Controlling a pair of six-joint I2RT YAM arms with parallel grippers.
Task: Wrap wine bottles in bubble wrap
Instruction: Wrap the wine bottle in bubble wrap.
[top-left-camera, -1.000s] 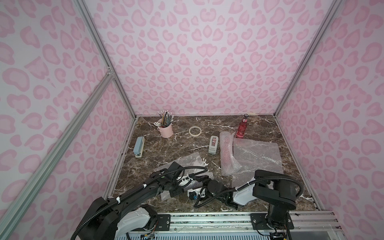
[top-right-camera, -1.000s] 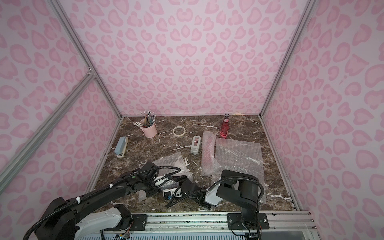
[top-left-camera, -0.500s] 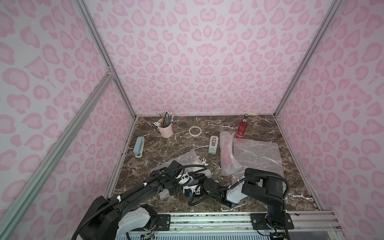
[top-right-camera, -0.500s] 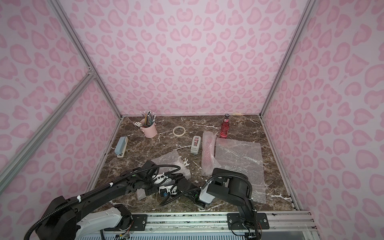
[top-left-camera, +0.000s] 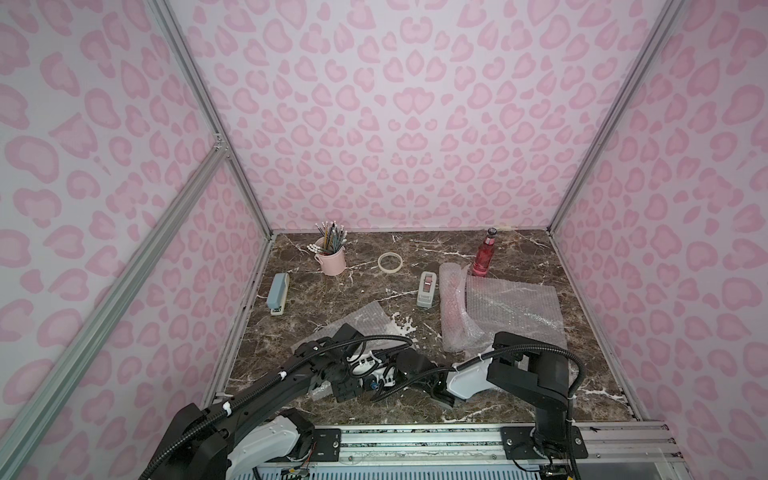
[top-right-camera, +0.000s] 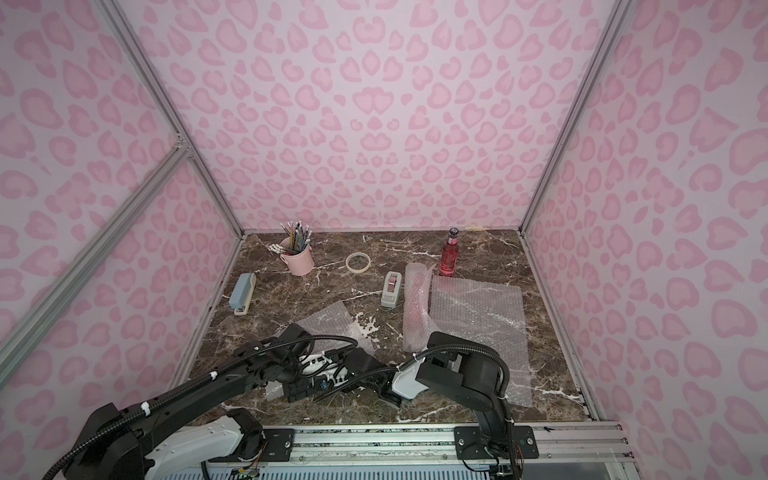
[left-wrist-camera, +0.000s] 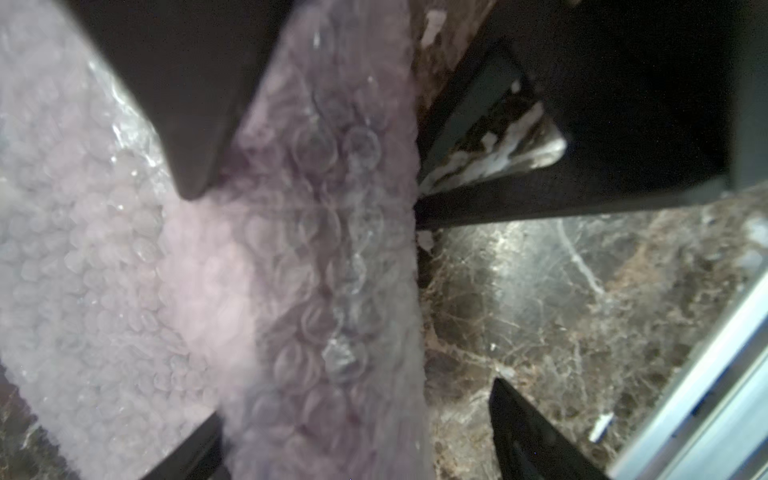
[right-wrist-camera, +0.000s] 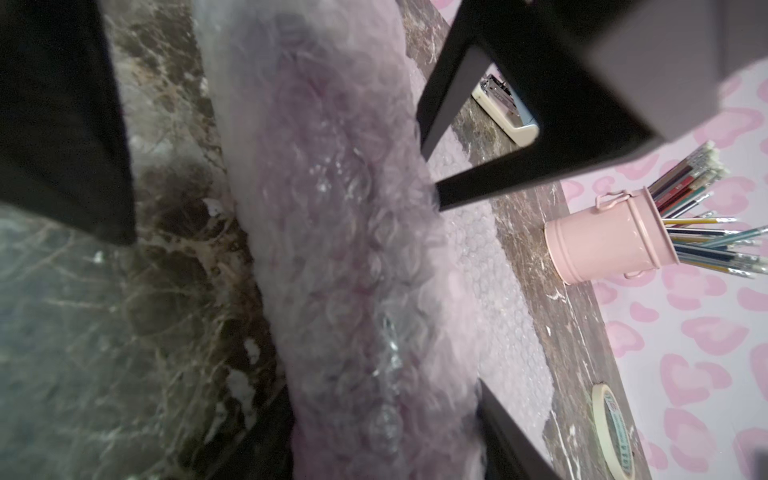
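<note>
Left hand (left-wrist-camera: 305, 201) astride bubble-wrap roll (left-wrist-camera: 332, 270), can't tell if pinching; right hand (right-wrist-camera: 282, 222) jaws apart, gap on one side. Roll lies on surface (left-wrist-camera: 540, 311), frame centre. Looks like final rolling; next: grip, roll over loose sheet tail (right-wrist-camera: 490, 291). Pink-red bottle (top-left-camera: 482, 259) upright, upper right, unwrapped.

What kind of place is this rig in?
Probably an enclosed robot data-collection cell dressed as a desk, not a real workplace: pink heart-print walls on aluminium framing, two arms mounted on a front rail, and a marble-look tabletop with a pencil cup, stapler and bubble wrap.
</note>
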